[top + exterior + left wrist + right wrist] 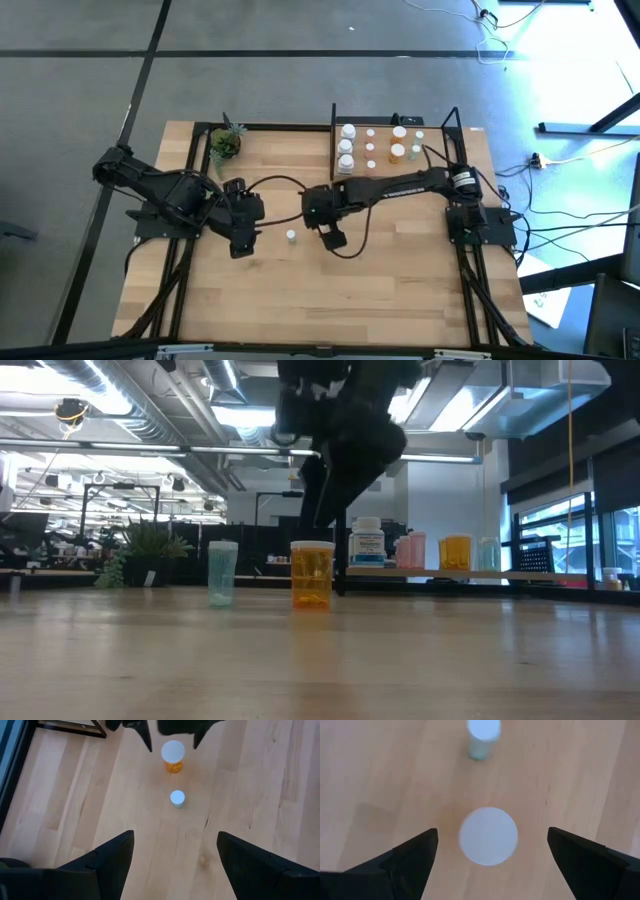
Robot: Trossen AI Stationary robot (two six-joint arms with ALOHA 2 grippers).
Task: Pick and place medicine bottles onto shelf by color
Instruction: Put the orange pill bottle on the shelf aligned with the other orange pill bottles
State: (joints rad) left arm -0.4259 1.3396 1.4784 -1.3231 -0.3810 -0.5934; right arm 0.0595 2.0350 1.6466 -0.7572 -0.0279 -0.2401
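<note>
While the right gripper (pixel 488 852) hangs with fingers wide apart over the upright orange bottle (pixel 311 575) on the worktop (pixel 400 270), it should descend straight, centred, then clamp.

Green bottle (pixel 291 236) crowds orange bottle (pixel 311 574) — elsewhere open.

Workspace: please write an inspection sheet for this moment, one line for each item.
Surface: wooden table, mostly bare.
Job's things: orange bottle and pale green bottle stand on the table; other bottles stand on the shelf.
Clutter: potted plant at the far edge.
Grippers: right gripper open, directly above the orange bottle; left gripper open, empty.
Cables: black cable crosses the table.
Surroundings: office room, nobody seen.
</note>
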